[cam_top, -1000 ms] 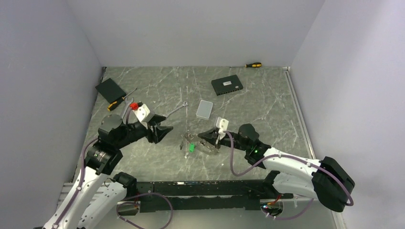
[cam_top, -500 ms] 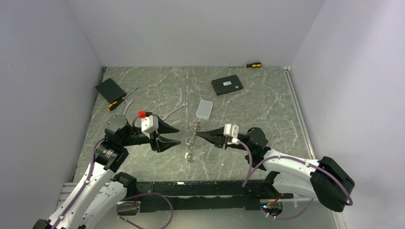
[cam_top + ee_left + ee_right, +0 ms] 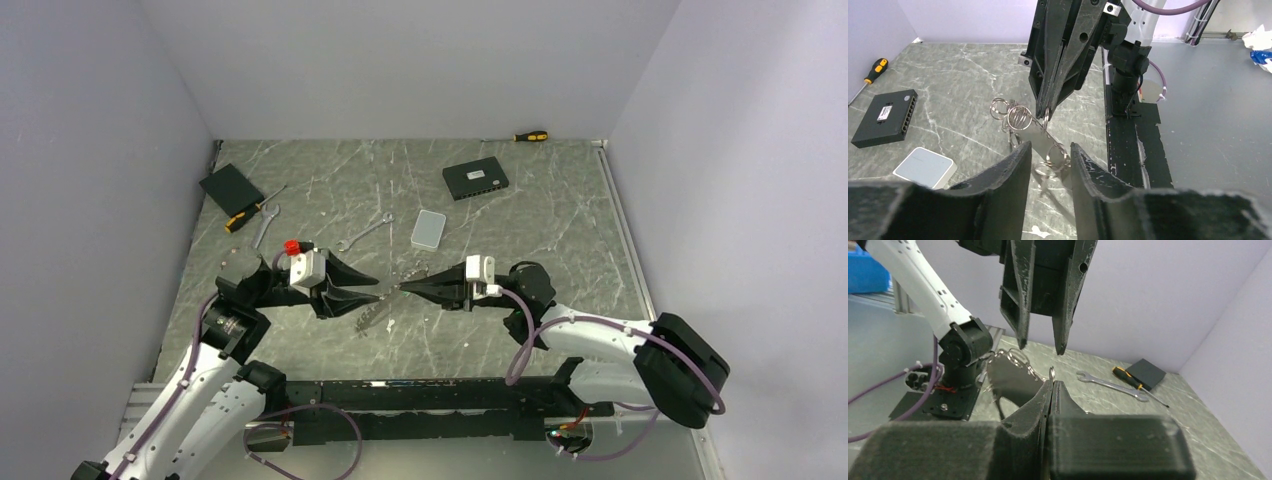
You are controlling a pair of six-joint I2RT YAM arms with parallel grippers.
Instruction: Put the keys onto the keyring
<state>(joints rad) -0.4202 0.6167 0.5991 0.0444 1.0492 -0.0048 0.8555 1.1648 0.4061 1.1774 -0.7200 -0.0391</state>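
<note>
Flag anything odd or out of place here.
Nothing spilled or damaged. One oddity: the keyring hangs as a tangled bunch of rings and keys from the shut right gripper, just beyond the open left gripper's fingertips.

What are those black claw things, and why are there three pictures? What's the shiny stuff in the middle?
Those are two robot arms with pinching hands called grippers. One picture looks down from above; the other two come from little cameras on each wrist, so each sees its own fingers. The right gripper is pinched shut on a keyring with keys dangling from it. The left gripper is open, right beside the bunch. On the table lie a wrench, a screwdriver, a black box and a small pale box.
</note>
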